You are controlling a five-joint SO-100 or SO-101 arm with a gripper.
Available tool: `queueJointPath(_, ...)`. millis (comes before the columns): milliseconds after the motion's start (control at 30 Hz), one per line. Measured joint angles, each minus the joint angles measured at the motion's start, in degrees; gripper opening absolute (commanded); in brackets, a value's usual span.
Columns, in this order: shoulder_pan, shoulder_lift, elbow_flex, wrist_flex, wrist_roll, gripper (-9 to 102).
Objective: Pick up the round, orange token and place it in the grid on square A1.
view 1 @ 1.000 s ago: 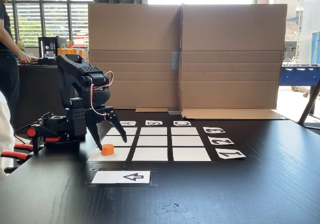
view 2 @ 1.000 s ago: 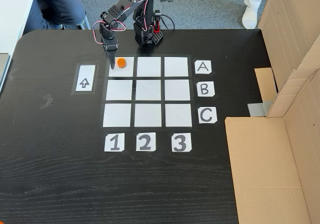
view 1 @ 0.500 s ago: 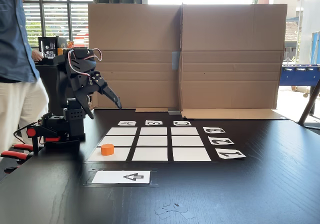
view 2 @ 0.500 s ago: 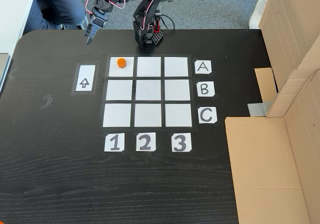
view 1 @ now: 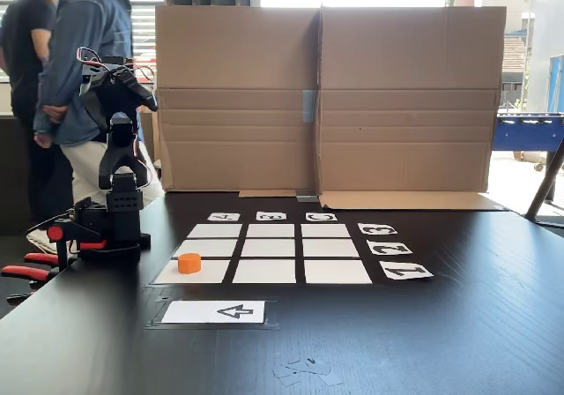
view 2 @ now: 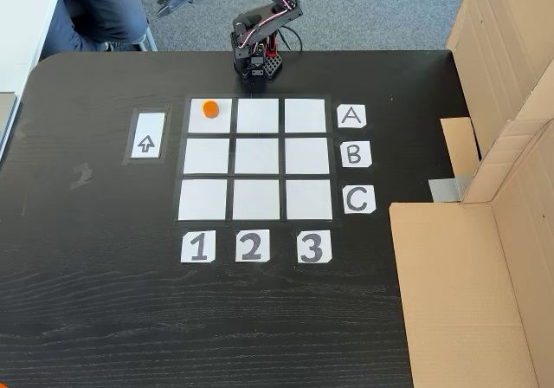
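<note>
The orange token (view 1: 189, 263) (view 2: 209, 108) stands upright on square A1 (view 1: 211, 273) (view 2: 199, 124), the corner cell of the grid (view 1: 264, 272) (view 2: 256, 156) nearest the arm's base (view 1: 110, 223) (view 2: 255, 63). It sits in the part of that cell toward the arm. The black arm is folded up and back. My gripper (view 1: 150, 102) (view 2: 162, 9) hangs high above the table's edge, far from the token, holding nothing. Its fingers look slightly parted.
A white card with a black arrow (view 1: 214, 312) (view 2: 147, 135) lies beside the grid. Cardboard walls (view 1: 326, 95) (view 2: 485, 232) close one side of the table. Two people (view 1: 88, 60) stand behind the arm. Red clamps (view 1: 26, 273) grip the table edge.
The gripper was open beside the token on A1, then rose and swung back away from the grid. The token has stayed put. People behind the arm have shifted.
</note>
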Motion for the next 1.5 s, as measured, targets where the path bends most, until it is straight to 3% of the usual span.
queueJointPath(300,7.38,10.28,11.43,2.81,-3.87,22)
queueJointPath(767,8.79,22.50,30.50,3.34,-5.71,3)
queueJointPath(1500,10.28,32.08,54.76,-5.27,-8.44,-1)
